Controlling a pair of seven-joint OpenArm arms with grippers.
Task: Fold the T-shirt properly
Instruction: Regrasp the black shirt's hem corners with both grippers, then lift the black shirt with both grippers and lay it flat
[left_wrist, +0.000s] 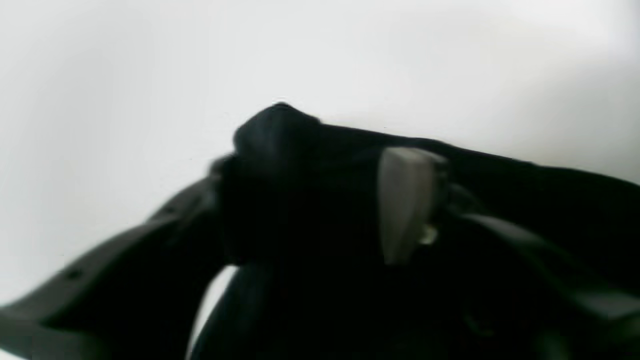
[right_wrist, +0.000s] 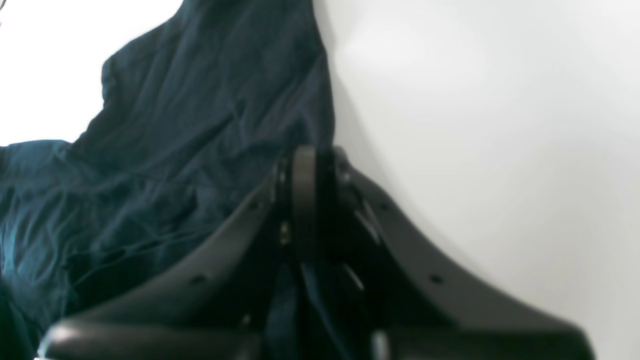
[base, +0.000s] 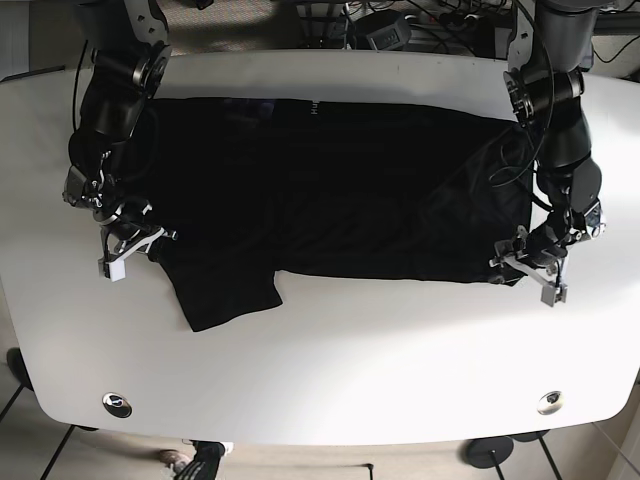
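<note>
A dark navy T-shirt (base: 330, 200) lies spread flat across the white table (base: 330, 350), collar toward the far edge, one sleeve (base: 225, 290) sticking out at the near left. In the base view my right gripper (base: 140, 243) sits at the shirt's left edge above that sleeve. It is shut on the T-shirt (right_wrist: 190, 125), with fabric pinched between the closed fingers (right_wrist: 304, 170). My left gripper (base: 522, 262) is at the shirt's near right corner. In the left wrist view a bunch of the T-shirt (left_wrist: 280, 135) is between the closing fingers of my left gripper (left_wrist: 320, 175).
Cables and dark equipment (base: 400, 25) lie beyond the table's far edge. Two round metal fittings (base: 117, 404) (base: 549, 402) sit near the front corners. White tabletop runs from the shirt's hem to the front edge.
</note>
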